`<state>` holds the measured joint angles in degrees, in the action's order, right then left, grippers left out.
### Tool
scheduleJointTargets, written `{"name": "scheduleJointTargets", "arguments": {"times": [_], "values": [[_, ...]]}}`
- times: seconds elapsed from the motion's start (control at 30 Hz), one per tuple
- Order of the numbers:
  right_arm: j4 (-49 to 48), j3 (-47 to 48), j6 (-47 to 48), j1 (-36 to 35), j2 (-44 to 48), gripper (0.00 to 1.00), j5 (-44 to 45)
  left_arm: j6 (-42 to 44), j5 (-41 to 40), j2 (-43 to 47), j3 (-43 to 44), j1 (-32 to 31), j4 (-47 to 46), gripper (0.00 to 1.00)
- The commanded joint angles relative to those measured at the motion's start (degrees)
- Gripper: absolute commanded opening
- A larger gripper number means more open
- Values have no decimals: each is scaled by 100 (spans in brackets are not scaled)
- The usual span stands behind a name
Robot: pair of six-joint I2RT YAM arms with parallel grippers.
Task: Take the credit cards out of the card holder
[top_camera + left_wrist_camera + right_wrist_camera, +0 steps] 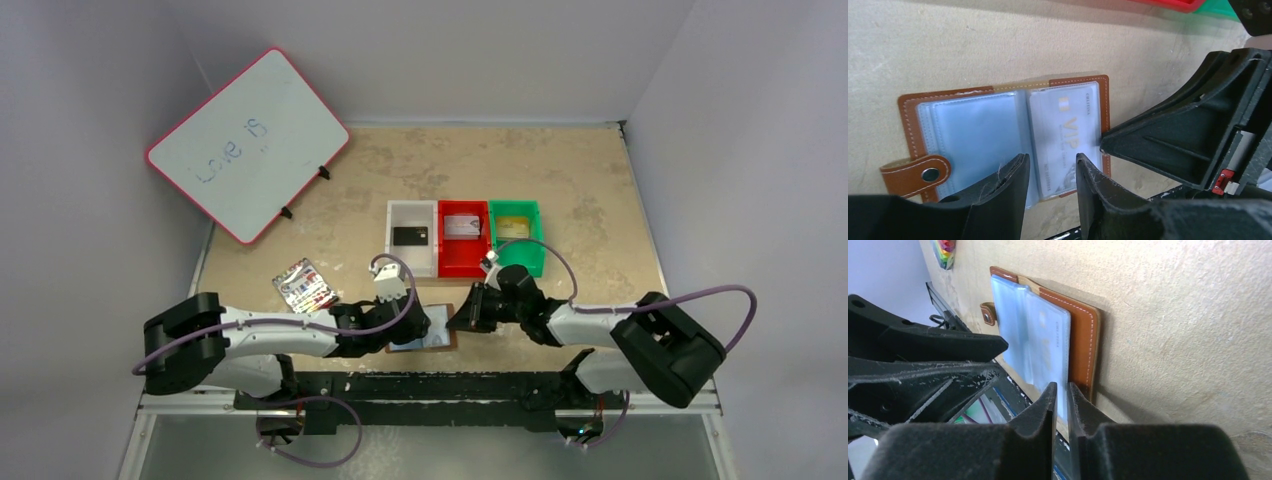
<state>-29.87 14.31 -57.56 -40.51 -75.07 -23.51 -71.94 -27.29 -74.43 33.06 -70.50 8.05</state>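
Note:
The brown leather card holder [441, 339] lies open near the table's front edge, bluish clear sleeves up [908, 125] [1083, 340]. A pale silvery card marked VIP [1063, 130] sits in its right sleeve [1050, 345]. My left gripper [415, 325] is open, its fingers straddling the sleeves' near edge from above [1050, 162]. My right gripper [458, 318] is pinched on the right edge of that sleeve and card [1061, 387]. A black card [410, 236], a silvery card [462, 226] and a gold card [512, 226] lie in the bins.
White [412, 207], red [463, 268] and green [515, 205] bins stand side by side behind the holder. A white pack with rainbow stripes [303, 284] lies to the left. A whiteboard [248, 140] leans at the back left. The table's front rail is close in front of the holder.

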Motion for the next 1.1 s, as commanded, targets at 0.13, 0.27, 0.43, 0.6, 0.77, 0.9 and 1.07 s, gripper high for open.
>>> {"name": "scheduleJointTargets", "arguments": {"times": [0.13, 0.27, 0.43, 0.6, 0.77, 0.9, 1.07], "values": [[-421, 44, 34, -27, -235, 12, -146, -321, 303, -166, -229, 111, -623, 39], [-640, -14, -32, -27, -357, 19, -223, -509, 318, -180, -300, 164, -483, 39], [-914, -62, -56, -27, -629, 7, -300, -693, 329, -168, -609, 193, -656, 39], [-805, -7, -44, -27, -957, 0, -172, -896, 608, -362, -932, 225, -1470, 36], [-1004, -100, -67, -35, -964, 0, -239, -989, 814, -461, -1148, 316, -2007, 35], [-1152, -158, -143, -34, -871, 0, -292, -1014, 859, -428, -1218, 333, -2042, 34], [-1316, -184, -207, -40, -866, 0, -377, -962, 914, -415, -1150, 344, -1956, 19]]}}
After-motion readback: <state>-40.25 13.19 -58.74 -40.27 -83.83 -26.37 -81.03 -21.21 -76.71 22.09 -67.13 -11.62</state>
